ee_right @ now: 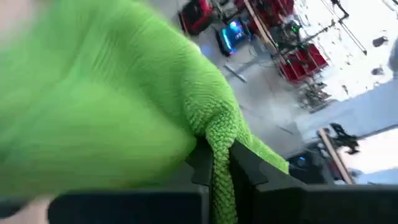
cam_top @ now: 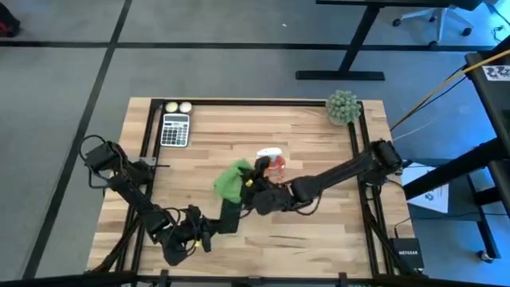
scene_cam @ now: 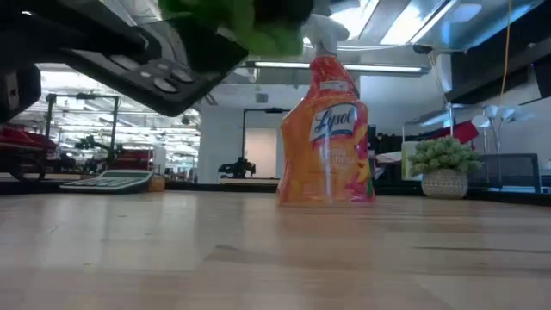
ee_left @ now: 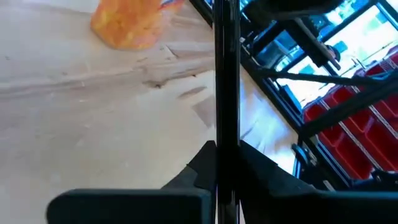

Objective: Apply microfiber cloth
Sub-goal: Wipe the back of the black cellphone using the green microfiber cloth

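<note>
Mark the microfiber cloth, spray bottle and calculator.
microfiber cloth point(cam_top: 231, 181): high view, middle of the bunched fabric.
spray bottle point(scene_cam: 327, 146): low view, front label.
calculator point(cam_top: 175, 130): high view, keypad.

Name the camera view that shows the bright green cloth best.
The right wrist view: the bright green microfiber cloth fills it, pinched in the right gripper. The high view shows it small; the low view only its bottom edge; the left wrist view nothing.

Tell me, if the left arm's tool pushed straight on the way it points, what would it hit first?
Probably the microfiber cloth hanging from the right tool, just past the black phone the left tool grips; the spray bottle stands beyond. Depth is unclear.
</note>
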Available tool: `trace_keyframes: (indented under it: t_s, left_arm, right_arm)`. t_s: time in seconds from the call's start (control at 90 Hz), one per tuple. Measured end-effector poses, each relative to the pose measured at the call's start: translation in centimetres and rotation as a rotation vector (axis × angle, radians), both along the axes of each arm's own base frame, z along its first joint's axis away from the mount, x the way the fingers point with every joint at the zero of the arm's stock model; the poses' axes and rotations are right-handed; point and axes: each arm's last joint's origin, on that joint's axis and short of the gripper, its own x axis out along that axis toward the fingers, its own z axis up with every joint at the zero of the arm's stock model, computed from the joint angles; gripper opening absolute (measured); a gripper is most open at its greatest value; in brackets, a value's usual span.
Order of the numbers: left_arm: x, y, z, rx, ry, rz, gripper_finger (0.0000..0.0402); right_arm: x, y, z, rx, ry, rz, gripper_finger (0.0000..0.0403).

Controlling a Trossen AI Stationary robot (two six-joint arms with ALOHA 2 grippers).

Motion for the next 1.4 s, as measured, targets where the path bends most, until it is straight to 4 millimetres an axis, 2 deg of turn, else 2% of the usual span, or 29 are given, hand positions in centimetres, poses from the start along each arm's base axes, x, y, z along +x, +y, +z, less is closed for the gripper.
trace_keyframes:
  t_s: [0.067, 0.122, 0.222, 0.289, 0.389, 0.467, 0.578, 0.689, 0.8, 0.956, 1.033, 1.133, 1.256, 1.322, 1.4]
  left_arm:
    - [0.0, 0.0, 0.0, 0.002, 0.0, 0.002, 0.0017]
    - [0.0, 0.0, 0.0, 0.003, -0.002, 0.005, 0.0017]
    - [0.0, 0.0, 0.0, -0.006, -0.01, 0.014, 0.0017]
    - [0.0, 0.1, 0.0, -0.009, -0.015, 0.021, 0.0017]
    - [0.0, 0.0, 0.1, -0.015, -0.021, 0.022, 0.0017]
    - [0.1, 0.0, 0.2, -0.01, -0.021, 0.012, 0.0017]
    - [0.1, -0.1, 0.3, 0.035, -0.017, 0.003, 0.0017]
    - [0.1, -0.1, 0.4, 0.046, -0.018, -0.003, 0.0017]
    - [0.1, -0.2, 0.3, 0.044, 0.0, -0.028, 0.0017]
    - [0.0, -0.5, 0.4, 0.047, 0.019, -0.072, 0.0017]
    - [0.0, -0.5, 0.3, 0.057, 0.018, -0.066, 0.0017]
    - [-0.2, -0.6, 0.4, 0.087, 0.02, -0.065, 0.0017]
    - [-0.4, -0.8, 0.5, 0.137, 0.033, -0.087, 0.0017]
    - [-0.7, -0.9, 0.6, 0.171, 0.041, -0.101, 0.0017]
    - [-0.8, -0.9, 1.1, 0.198, 0.046, -0.12, 0.0017]
  right_arm:
    - [-1.4, 1.6, 1.3, 0.105, -0.015, 0.113, 0.0003]
    - [-2.4, 2.9, 1.6, 0.192, 0.032, 0.241, 0.0003]
    - [-3.4, 5.2, 0.9, 0.338, 0.136, 0.472, 0.0003]
    - [-3.0, 6.3, -0.5, 0.386, 0.149, 0.548, 0.0003]
    - [-1.8, 6.6, -3.7, 0.333, 0.177, 0.477, 0.0003]
    - [-0.5, 5.6, -6.1, 0.218, 0.192, 0.359, 0.0003]
    - [0.7, 4.1, -6.9, 0.079, 0.172, 0.235, 0.0003]
    - [0.9, 3.1, -6.0, -0.033, 0.151, 0.159, 0.0003]
    - [0.7, 1.4, -3.7, -0.135, 0.124, 0.067, 0.0003]
    - [0.2, -1.1, -1.4, -0.205, 0.111, -0.079, 0.0003]
    - [-0.8, -1.5, -0.1, -0.193, 0.095, -0.099, 0.0003]
    - [-3.3, 0.0, 2.5, -0.046, 0.035, -0.003, 0.0003]
    - [-6.8, 1.6, 4.7, 0.357, 0.082, 0.254, 0.0003]
    - [-8.0, 2.2, 4.8, 0.582, 0.175, 0.335, 0.0003]
    - [-9.2, 3.2, 4.1, 0.715, 0.304, 0.366, 0.0003]
